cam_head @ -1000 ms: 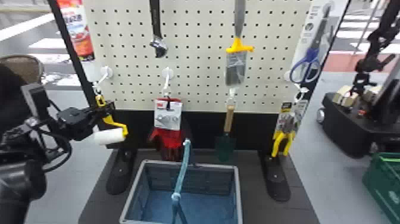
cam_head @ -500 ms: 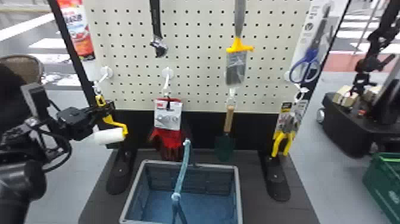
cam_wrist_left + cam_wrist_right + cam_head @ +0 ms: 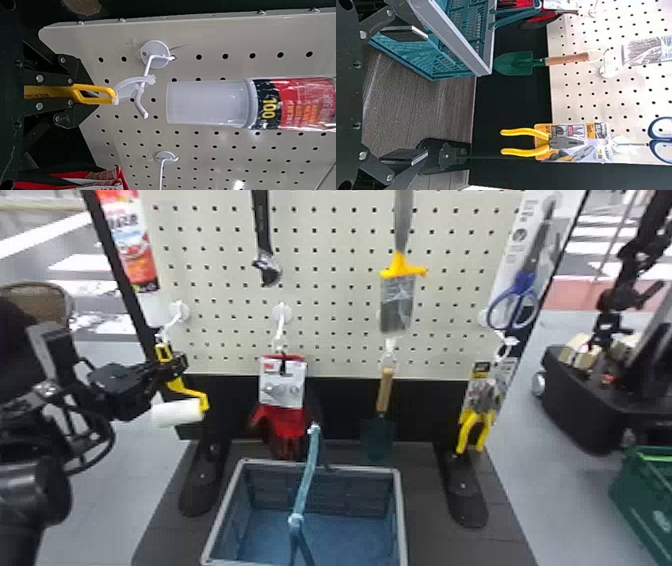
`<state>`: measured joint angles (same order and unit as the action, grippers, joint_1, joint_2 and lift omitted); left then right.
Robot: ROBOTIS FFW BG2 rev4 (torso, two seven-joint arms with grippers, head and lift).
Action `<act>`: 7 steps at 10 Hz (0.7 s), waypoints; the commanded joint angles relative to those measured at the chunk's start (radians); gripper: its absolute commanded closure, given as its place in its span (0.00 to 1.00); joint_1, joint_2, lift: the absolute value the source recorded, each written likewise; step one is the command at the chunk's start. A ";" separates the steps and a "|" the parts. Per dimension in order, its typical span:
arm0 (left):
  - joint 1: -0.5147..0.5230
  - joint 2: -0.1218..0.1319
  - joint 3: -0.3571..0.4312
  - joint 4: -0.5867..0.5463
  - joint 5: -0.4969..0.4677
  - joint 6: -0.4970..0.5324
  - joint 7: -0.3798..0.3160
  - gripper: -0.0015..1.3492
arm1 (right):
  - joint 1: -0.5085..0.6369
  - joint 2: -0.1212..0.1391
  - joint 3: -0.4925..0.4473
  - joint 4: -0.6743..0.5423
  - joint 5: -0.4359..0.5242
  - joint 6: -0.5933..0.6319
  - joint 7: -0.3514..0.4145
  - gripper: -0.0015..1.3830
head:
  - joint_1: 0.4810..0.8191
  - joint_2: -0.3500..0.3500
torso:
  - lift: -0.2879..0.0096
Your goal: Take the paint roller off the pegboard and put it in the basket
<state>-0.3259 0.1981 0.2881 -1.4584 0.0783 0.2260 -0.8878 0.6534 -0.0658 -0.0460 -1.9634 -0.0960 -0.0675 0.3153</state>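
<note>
Pegboard (image 3: 335, 330) stands behind the jaws, its base a dark surface (image 3: 425, 500) lower down. Paint roller (image 3: 187, 388): yellow frame and handle, plain white sleeve (image 3: 175, 413) at the working end, looped tip at the other. Long axis near upright with a slight tilt. Looped end points up, just past the left gripper's (image 3: 172, 366) fingertips; sleeve end points down, below the same jaws. Sleeve itself sits crosswise, close to level, its free end toward the robot's left; the yellow frame enters at its right end and bends back up to the handle.

Left jaws are clamped on the handle, one finger each side. Clear tie (image 3: 126, 85) runs from the loop to the white hook (image 3: 147, 75), just above those jaws. So: roller at the pegboard, in the left grip. Basket (image 3: 401, 510) is on the surface, lower than the left jaws and to their right; handle strap up.

Right gripper (image 3: 426, 95): jaws wide apart, nothing between the fingertips. Basket near one of its fingers, pliers (image 3: 526, 151) and trowel (image 3: 566, 58) out ahead of it.
</note>
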 commanded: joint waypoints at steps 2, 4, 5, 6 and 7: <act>0.032 -0.009 0.017 -0.047 -0.002 0.007 0.003 0.90 | 0.000 0.000 0.000 0.001 -0.001 0.000 -0.001 0.18 | 0.20 0.50 | 0.63; 0.058 -0.014 0.026 -0.092 0.000 0.018 0.009 0.90 | 0.000 -0.003 0.000 0.004 -0.004 0.002 0.001 0.18 | 0.20 0.50 | 0.63; 0.071 -0.019 0.031 -0.116 0.008 0.019 0.010 0.90 | 0.002 -0.003 0.000 0.004 -0.005 0.005 -0.001 0.18 | 0.20 0.50 | 0.63; 0.077 -0.022 0.031 -0.141 0.009 0.021 0.012 0.90 | 0.002 -0.003 0.000 0.006 -0.008 0.006 -0.001 0.18 | 0.20 0.50 | 0.63; 0.084 -0.023 0.031 -0.163 0.014 0.026 0.013 0.90 | 0.002 -0.003 0.000 0.008 -0.010 0.008 0.001 0.18 | 0.20 0.50 | 0.63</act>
<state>-0.2463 0.1762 0.3189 -1.6073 0.0898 0.2489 -0.8747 0.6555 -0.0690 -0.0460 -1.9559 -0.1048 -0.0607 0.3153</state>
